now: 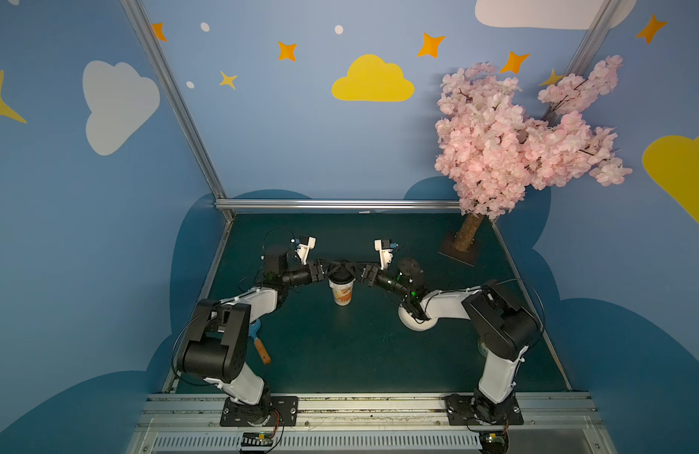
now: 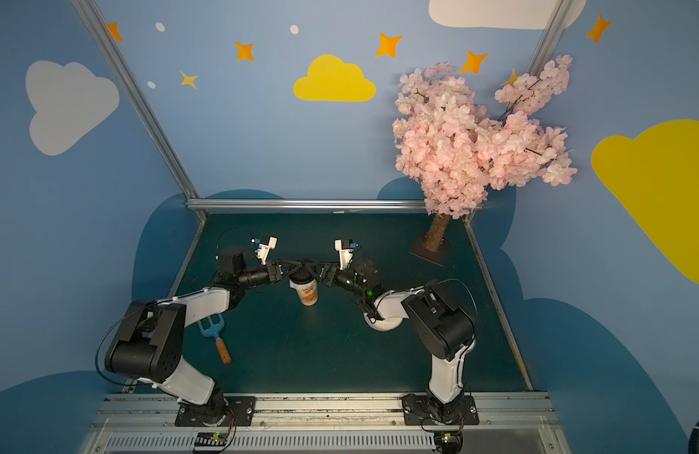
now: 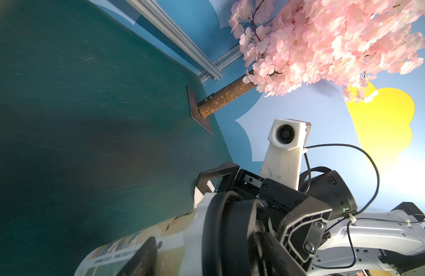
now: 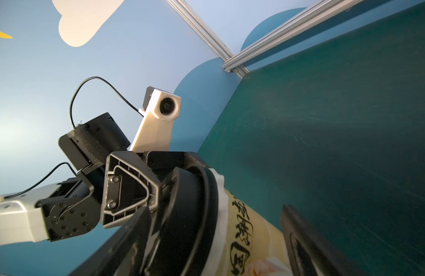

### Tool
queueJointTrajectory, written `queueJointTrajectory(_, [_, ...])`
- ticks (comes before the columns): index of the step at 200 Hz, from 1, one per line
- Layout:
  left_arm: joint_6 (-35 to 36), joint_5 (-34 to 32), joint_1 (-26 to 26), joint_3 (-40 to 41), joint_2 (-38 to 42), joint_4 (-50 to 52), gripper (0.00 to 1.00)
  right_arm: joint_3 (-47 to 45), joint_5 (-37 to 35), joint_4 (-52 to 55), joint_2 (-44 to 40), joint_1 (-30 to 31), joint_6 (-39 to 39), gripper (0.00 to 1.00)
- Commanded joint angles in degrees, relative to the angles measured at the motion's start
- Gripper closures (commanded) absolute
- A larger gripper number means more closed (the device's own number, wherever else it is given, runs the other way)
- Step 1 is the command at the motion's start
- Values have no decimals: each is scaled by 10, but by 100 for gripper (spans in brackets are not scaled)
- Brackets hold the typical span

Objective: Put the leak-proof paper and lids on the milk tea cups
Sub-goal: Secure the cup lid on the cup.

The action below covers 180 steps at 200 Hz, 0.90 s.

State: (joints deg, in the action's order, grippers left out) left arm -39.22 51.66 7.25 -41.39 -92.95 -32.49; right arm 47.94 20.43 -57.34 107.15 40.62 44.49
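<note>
Cup: a tall white paper cup (image 1: 342, 295) with orange print stands upright near the middle of the dark green matte table (image 1: 340, 353), a little toward its far edge.
Lid: a glossy black round plastic lid (image 1: 340, 278) sits on the cup's mouth.
Paper: the leak-proof paper (image 4: 220, 191) shows as a white edge below the lid in both top views. The right wrist view shows it as a thin whitish, slightly ragged collar pinched between lid and cup wall.
Left arm: the left gripper (image 1: 334, 269) meets the cup's top from the table's left side. Its jaws stand apart, one black finger over the lid and the other down the printed wall.
Right arm: the right gripper (image 1: 354, 270) mirrors it from the right side, jaws likewise spread. Whether any finger presses the lid, I cannot tell.
Print: the wrist views show black brush characters on cream, while the top views show only an orange blur.
Fork: a blue plastic fork with a wooden handle (image 2: 219, 341) lies near the left edge. In a top view its tines show, but in the other top view the arm covers them.
Dish: a white round dish (image 1: 414, 323) sits partly under the right arm.
Tree: a pink blossom tree (image 1: 517, 129) with a rough brown trunk stands at the far right corner.
</note>
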Motion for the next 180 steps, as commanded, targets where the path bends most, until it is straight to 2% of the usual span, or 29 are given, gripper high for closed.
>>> queueJointTrajectory(1, [63, -105, 11, 67, -79, 185, 33, -39, -87, 261, 56, 23, -71, 14])
queueJointTrajectory(51, [62, -110, 11, 59, -78, 195, 33, -6, -258, 387, 15, 67, -120, 12])
queueJointTrajectory(76, [66, -112, 11, 54, -78, 204, 33, 17, -317, 421, 26, 86, -116, 12])
queueJointTrajectory(106, [68, -110, 11, 51, -82, 206, 33, 44, -431, 473, 32, 115, -104, 12])
queueJointTrajectory(131, [67, -108, 11, 50, -86, 206, 33, 40, -527, 459, 47, 146, -92, 12])
queueJointTrajectory(151, [67, -108, 11, 47, -89, 208, 33, 36, -578, 438, 64, 167, -84, 12])
queueJointTrajectory(180, [68, -108, 11, 45, -90, 212, 33, 15, -603, 391, 71, 182, -81, 11])
